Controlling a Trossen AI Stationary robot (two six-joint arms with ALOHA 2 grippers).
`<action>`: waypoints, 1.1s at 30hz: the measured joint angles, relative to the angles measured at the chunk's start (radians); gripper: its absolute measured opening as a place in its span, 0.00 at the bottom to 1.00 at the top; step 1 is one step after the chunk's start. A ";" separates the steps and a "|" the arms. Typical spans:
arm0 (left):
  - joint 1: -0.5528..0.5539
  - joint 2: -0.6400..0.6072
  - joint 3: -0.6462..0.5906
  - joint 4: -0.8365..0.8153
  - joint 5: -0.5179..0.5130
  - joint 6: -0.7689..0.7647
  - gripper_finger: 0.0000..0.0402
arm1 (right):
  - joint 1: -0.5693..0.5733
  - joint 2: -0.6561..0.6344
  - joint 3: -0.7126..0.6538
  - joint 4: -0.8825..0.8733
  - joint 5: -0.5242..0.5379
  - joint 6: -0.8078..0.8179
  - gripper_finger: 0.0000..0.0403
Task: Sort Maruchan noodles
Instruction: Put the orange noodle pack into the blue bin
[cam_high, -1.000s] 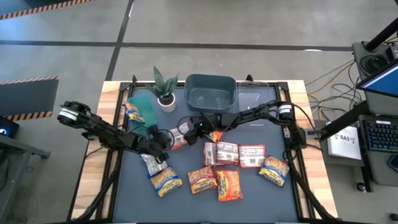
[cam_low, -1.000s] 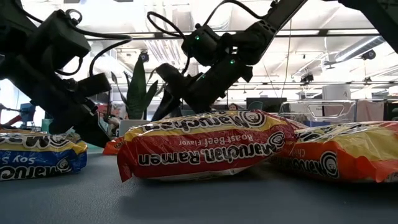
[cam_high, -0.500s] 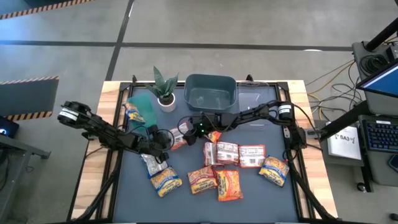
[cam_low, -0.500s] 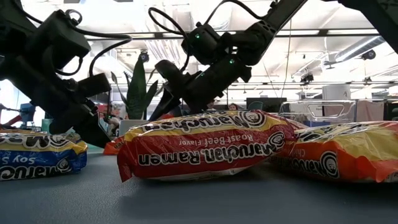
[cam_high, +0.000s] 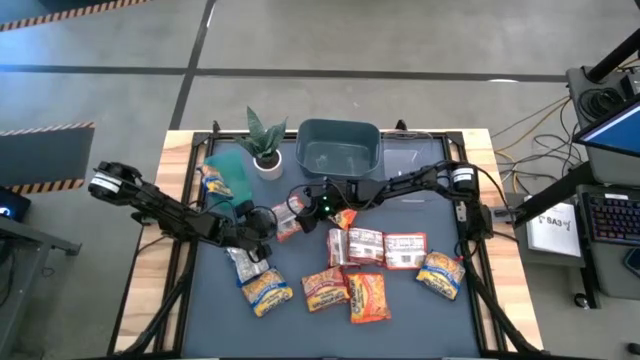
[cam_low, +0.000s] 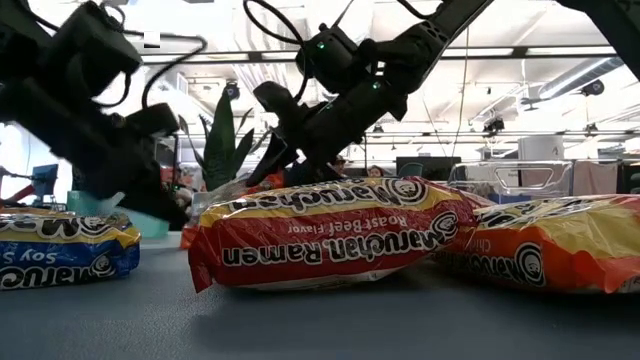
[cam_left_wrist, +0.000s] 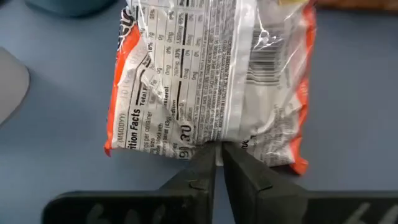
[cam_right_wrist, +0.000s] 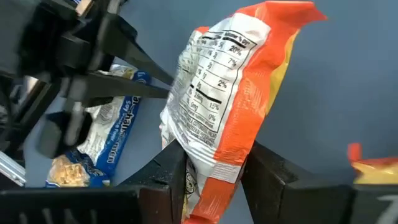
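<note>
Your right gripper (cam_right_wrist: 214, 171) has just narrowed its fingers onto one end of the orange packet (cam_high: 287, 224) near mid-table, below the bin (cam_high: 339, 146), while your left gripper (cam_left_wrist: 217, 163), clenched on the opposite edge a second ago, is only starting to ease. So it looks like a handover (not finished). The packet is crinkly, its white nutrition panel showing, and lifted between both arms.

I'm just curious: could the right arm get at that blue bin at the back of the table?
Probably yes. The blue bin sits just behind the right gripper with nothing between them, though its fingers are closed around an orange-and-white noodle packet that the left gripper also pinches.
</note>
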 joint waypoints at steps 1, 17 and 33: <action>0.000 -0.014 0.001 0.006 -0.001 0.001 0.09 | 0.000 -0.008 0.000 -0.009 0.000 -0.009 0.28; -0.002 -0.294 0.003 0.001 -0.009 0.202 0.44 | 0.001 -0.167 -0.001 -0.206 0.010 -0.134 0.27; -0.002 -0.451 0.003 0.021 -0.089 0.374 0.44 | 0.015 -0.410 -0.001 -0.382 0.234 -0.233 0.27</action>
